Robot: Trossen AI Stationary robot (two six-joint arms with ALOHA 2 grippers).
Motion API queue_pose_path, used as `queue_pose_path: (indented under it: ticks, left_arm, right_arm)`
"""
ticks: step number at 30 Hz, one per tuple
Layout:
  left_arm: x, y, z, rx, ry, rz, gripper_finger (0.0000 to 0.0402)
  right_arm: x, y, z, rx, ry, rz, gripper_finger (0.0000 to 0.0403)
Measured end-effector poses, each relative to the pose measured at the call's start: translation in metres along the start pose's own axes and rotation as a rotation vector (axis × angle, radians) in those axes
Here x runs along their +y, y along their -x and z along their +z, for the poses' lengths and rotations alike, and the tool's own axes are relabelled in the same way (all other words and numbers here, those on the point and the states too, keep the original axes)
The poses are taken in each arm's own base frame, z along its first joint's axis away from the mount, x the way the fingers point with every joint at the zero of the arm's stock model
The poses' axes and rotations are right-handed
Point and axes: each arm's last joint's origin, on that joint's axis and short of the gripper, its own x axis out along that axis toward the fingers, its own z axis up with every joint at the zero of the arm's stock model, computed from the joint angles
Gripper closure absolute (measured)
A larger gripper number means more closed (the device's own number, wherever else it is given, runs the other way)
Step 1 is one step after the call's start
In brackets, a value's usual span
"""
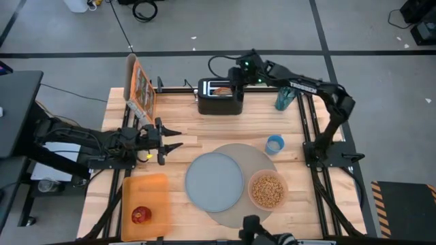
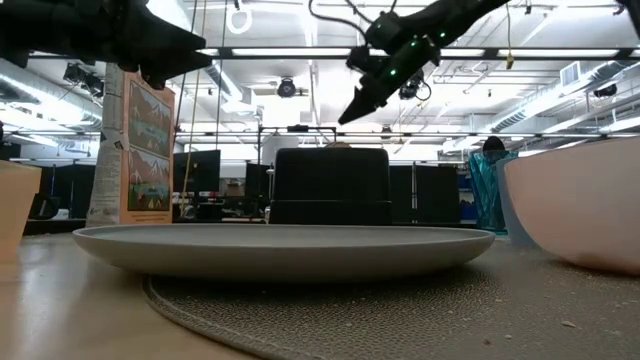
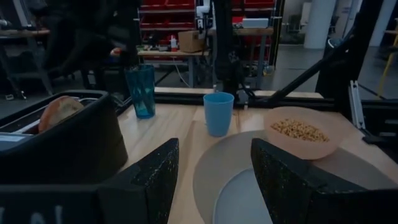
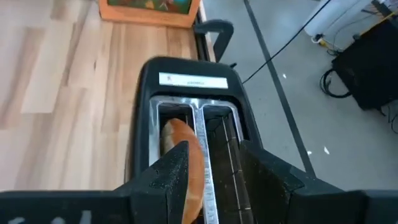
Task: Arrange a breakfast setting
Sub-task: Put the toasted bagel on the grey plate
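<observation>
Right tool (image 4: 211, 163) fingers apart above glossy black toaster (image 4: 189, 118), rounded toasted bagel half (image 4: 186, 155) in slot, left tool (image 3: 211, 168) spread.

High view looking straight down on whole worktop (image 1: 204, 119). Low view sitting at worktop level, very near plate (image 2: 285, 245), facing room. Left wrist view facing across worktop; right wrist view looking down, close. All four sharing toaster (image 1: 220, 96).
</observation>
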Motion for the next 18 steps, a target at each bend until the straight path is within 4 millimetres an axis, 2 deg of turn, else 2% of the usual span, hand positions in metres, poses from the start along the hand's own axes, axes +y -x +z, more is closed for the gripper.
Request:
queue_pose_path:
  ticks: [7,18]
  left_arm:
    - [0.000,0.000,-0.001,-0.010,0.009,0.002,0.0194]
    - [0.000,0.000,-0.002,-0.002,0.032,0.014,0.0194]
  right_arm:
    - [-0.012,-0.024,-0.009,0.051,0.009,0.056,0.0252]
    - [-0.015,-0.025,-0.011,0.002,-0.027,0.174,0.0239]
